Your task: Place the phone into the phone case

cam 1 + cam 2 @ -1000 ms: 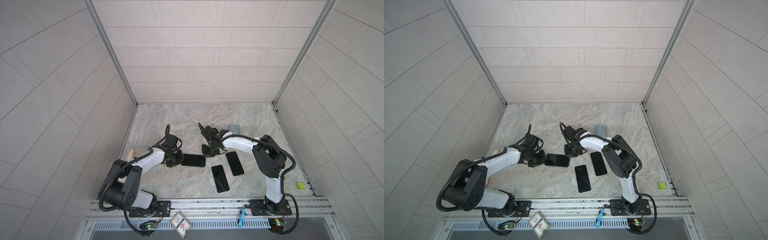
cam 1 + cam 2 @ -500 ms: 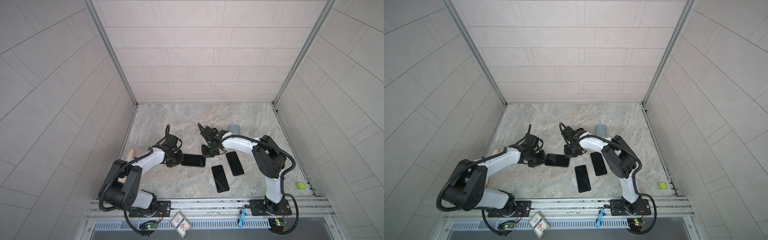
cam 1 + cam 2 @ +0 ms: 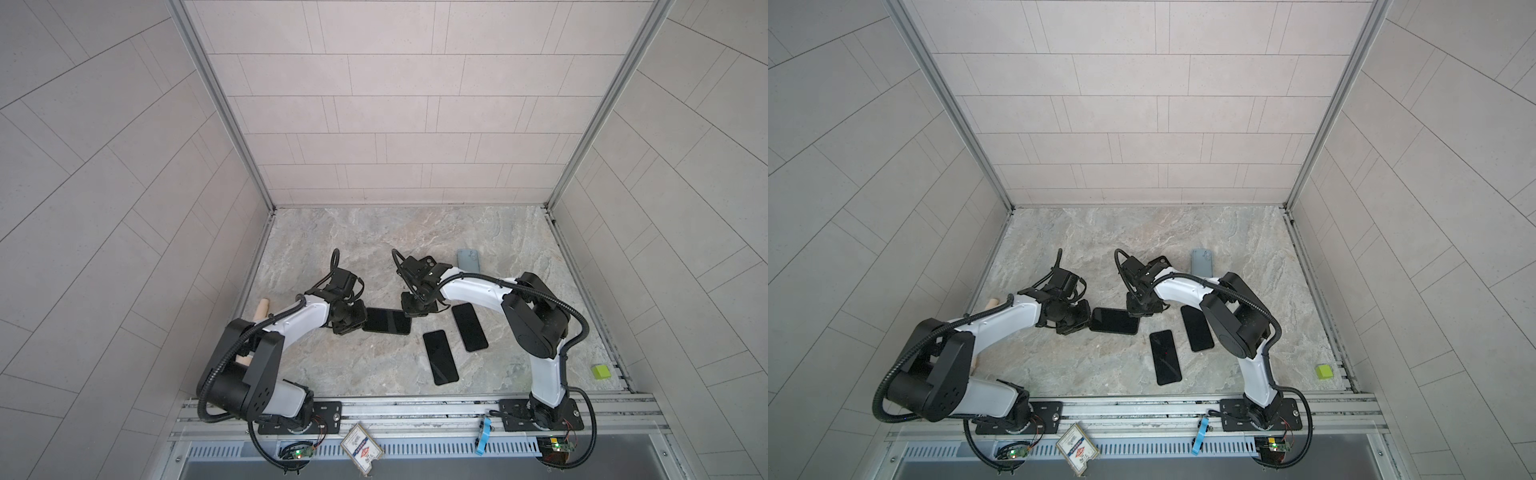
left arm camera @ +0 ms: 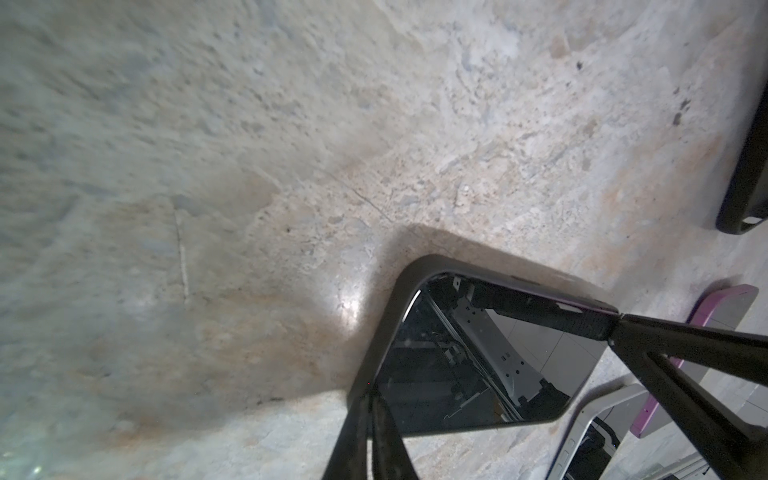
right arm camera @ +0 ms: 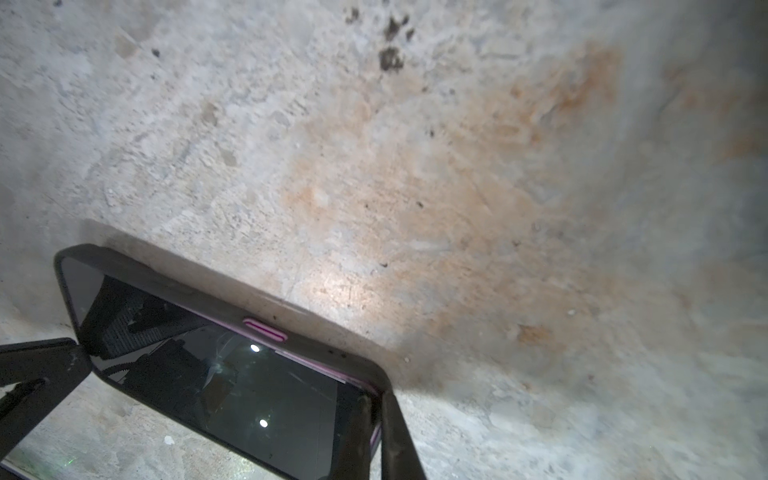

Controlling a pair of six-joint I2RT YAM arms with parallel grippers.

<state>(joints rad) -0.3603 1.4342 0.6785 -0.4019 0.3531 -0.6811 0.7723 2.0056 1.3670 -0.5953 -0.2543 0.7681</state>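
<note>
Left gripper [image 3: 358, 322] is clamped on the case's rim at the left end of the phone [image 3: 386, 321], and the right gripper [image 3: 409, 311] is clamped on its right end. In each wrist view the fingers [image 4: 665, 357] stand on opposite sides of the rim, tips pinching it. The phone sits in a black phone case [image 4: 399, 316], a thin purple strip showing along one edge, and lies on the bench [image 3: 374, 232] near the middle of both top views. Two other handsets [image 3: 440, 357] lie just to its lower right.

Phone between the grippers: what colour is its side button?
The button is pink; the right wrist view shows it best.
</note>
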